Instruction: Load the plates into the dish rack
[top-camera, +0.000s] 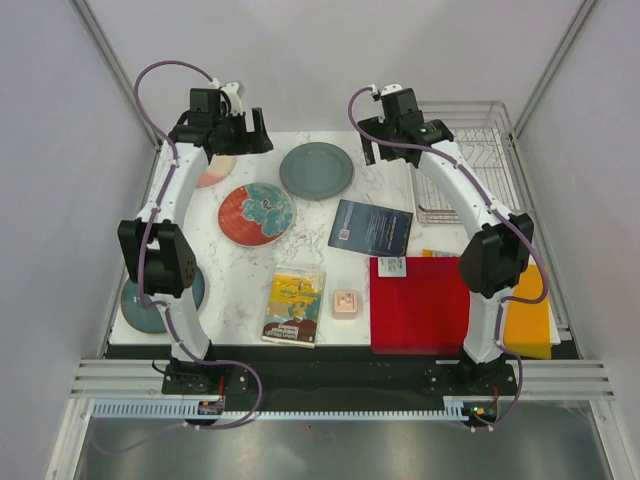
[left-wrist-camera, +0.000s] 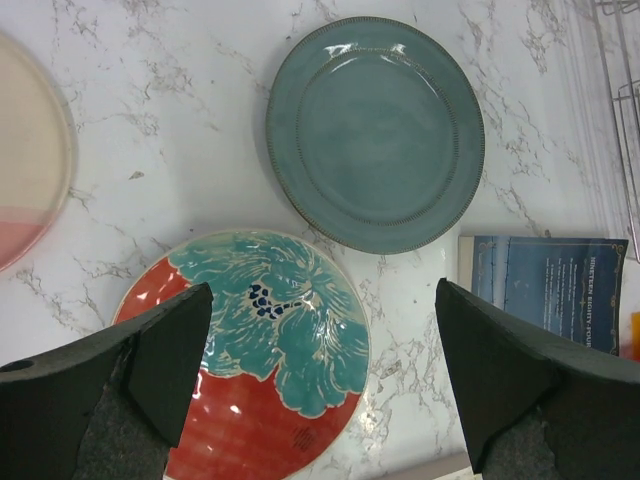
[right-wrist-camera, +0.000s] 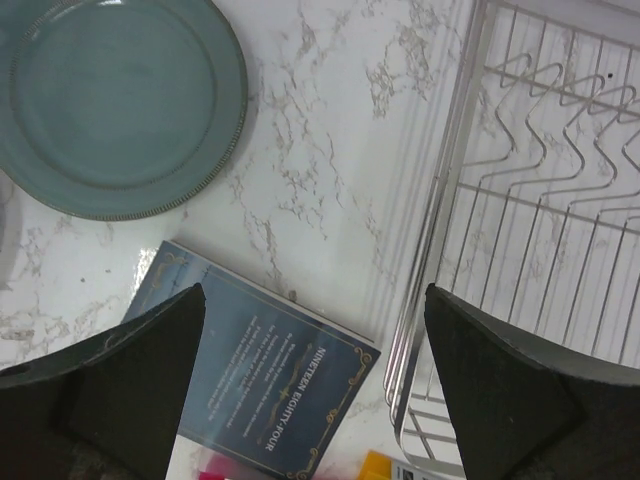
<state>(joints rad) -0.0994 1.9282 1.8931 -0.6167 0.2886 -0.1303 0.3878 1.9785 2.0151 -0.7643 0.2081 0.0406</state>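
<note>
Four plates lie on the marble table. The red plate with teal flower (top-camera: 256, 214) (left-wrist-camera: 250, 350) is left of centre. The grey-green plate (top-camera: 316, 170) (left-wrist-camera: 375, 130) (right-wrist-camera: 115, 100) lies behind it. The cream-and-pink plate (top-camera: 214, 172) (left-wrist-camera: 25, 190) is partly under the left arm. The dark teal-blue plate (top-camera: 150, 303) sits at the near left, partly hidden by the arm. The silver wire dish rack (top-camera: 470, 160) (right-wrist-camera: 540, 230) stands at the back right, with no plates in it. My left gripper (top-camera: 252, 138) (left-wrist-camera: 320, 380) is open, high above the red plate. My right gripper (top-camera: 378, 148) (right-wrist-camera: 315, 380) is open, above the rack's left edge and a book.
A dark blue book (top-camera: 370, 228) (right-wrist-camera: 255, 390) (left-wrist-camera: 545, 290) lies mid-table beside the rack. A yellow-covered book (top-camera: 295, 305) and a small pink block (top-camera: 346, 302) lie near the front. A red mat (top-camera: 420, 303) and a yellow sheet (top-camera: 530, 320) lie at the front right.
</note>
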